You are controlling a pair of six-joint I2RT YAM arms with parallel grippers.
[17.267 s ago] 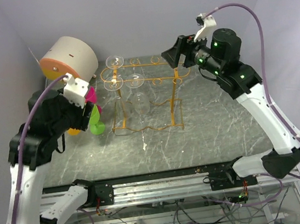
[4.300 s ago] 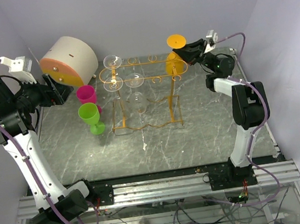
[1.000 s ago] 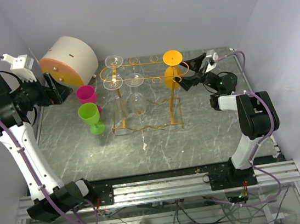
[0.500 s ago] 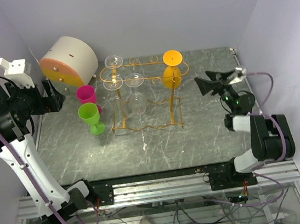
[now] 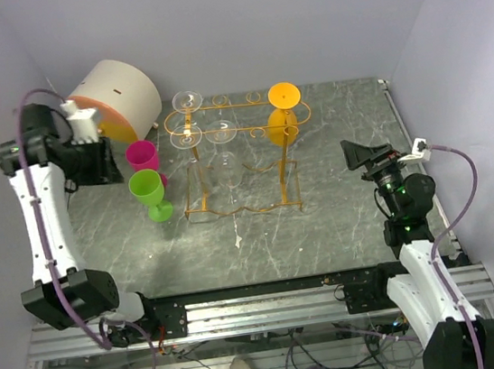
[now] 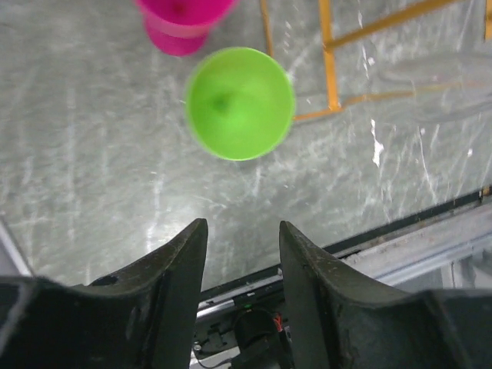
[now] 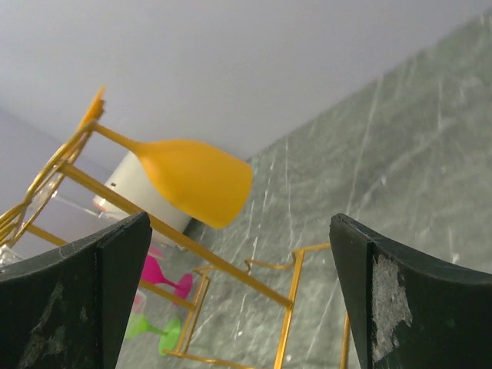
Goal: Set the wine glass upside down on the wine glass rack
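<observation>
The gold wire wine glass rack (image 5: 237, 105) stands mid-table. An orange wine glass (image 5: 283, 118) hangs upside down at its right end; it also shows in the right wrist view (image 7: 192, 181). Clear glasses (image 5: 189, 136) hang at the rack's left end. A green wine glass (image 5: 148, 190) and a pink one (image 5: 141, 154) stand upright left of the rack. My left gripper (image 5: 113, 166) is open and empty, beside these; in its wrist view (image 6: 242, 231) the green glass (image 6: 240, 104) lies below and ahead. My right gripper (image 5: 358, 153) is open and empty, well right of the rack (image 7: 240, 223).
A beige drum-shaped box with an orange face (image 5: 112, 95) sits at the back left, behind my left arm. The rack's foot wire (image 6: 327, 54) runs right of the green glass. Purple walls close in both sides and the back.
My right gripper has drawn back from the hanging orange glass toward the near right. My left arm has moved down a little beside the pink and green glasses.
</observation>
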